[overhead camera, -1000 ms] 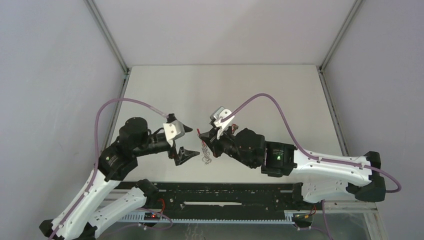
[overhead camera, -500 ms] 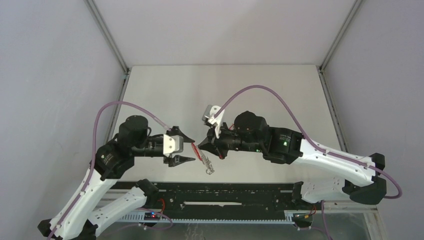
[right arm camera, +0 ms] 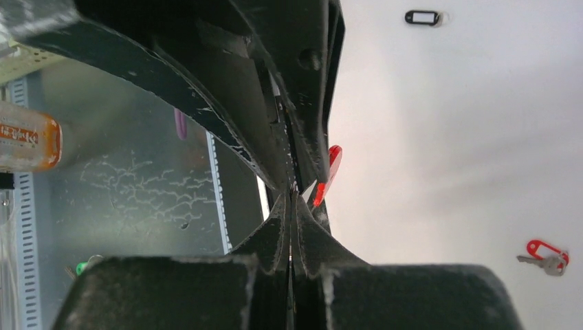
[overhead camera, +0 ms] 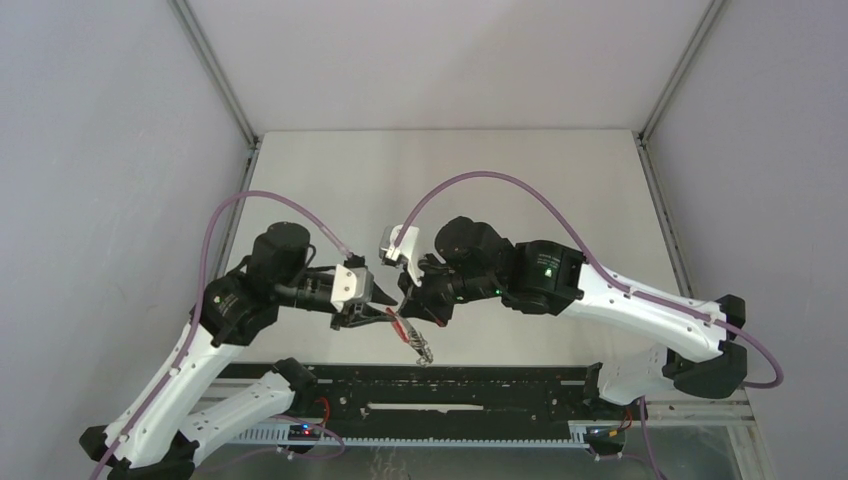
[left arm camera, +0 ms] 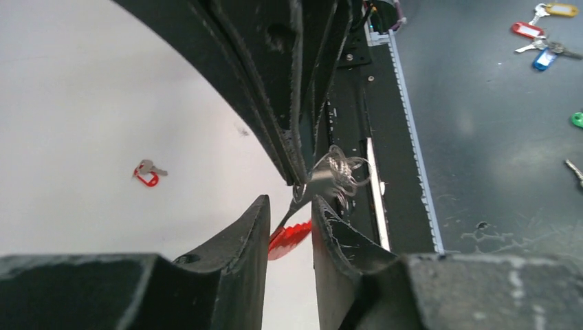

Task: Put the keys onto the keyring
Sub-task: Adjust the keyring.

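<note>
Left arm (overhead camera: 188, 375) and right arm (overhead camera: 640, 312) in white shells with black joints, a purple cable (overhead camera: 480, 180) looping to each wrist, white camera blocks (overhead camera: 352, 284), green light (overhead camera: 546, 270) on the right arm, left end effector (left arm camera: 290, 201) and right end effector (right arm camera: 291, 205) matte black, scuffed

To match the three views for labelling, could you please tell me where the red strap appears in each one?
Top external: red strap low centre, where the two arms meet.
Left wrist: lower centre, in the gap of the left gripper.
Right wrist: centre, just past the fingertips.
Shared landmark: the right gripper, whose tip lies beside the strap in every view.
</note>
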Available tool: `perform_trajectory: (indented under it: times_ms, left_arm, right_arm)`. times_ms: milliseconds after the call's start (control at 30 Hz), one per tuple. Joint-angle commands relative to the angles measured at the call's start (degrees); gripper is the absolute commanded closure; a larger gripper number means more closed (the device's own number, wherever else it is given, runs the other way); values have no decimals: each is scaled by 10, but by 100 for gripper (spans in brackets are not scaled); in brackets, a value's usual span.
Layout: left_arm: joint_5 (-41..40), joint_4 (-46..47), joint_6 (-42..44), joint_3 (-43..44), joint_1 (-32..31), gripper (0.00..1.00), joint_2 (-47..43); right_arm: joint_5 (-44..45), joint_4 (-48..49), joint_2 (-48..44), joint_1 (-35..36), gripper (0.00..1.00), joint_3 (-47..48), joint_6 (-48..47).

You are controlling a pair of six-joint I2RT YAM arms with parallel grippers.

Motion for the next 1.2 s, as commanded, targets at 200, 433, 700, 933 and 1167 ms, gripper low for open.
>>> perform_trajectory:
  times_ms: [200, 433, 700, 933, 1167]
  left_arm:
    - [66, -35, 7, 41, 2, 73, 16]
    - [50, -52, 31, 43, 1, 78, 21]
    - [46, -40, 27, 46, -1, 100, 32]
    - [49, 75, -102, 7, 2, 100, 2]
    - [93, 242, -270, -25, 6, 100, -28]
  right_arm:
    - [-15, 1, 9, 3, 100, 39, -6]
    - [-34, 8, 11, 3, 100, 41, -7]
    - [-41, 12, 20, 3, 100, 46, -5]
    - [-59, 169, -82, -47, 43, -91, 56]
    - [-180, 447, -208, -149, 40, -287, 146]
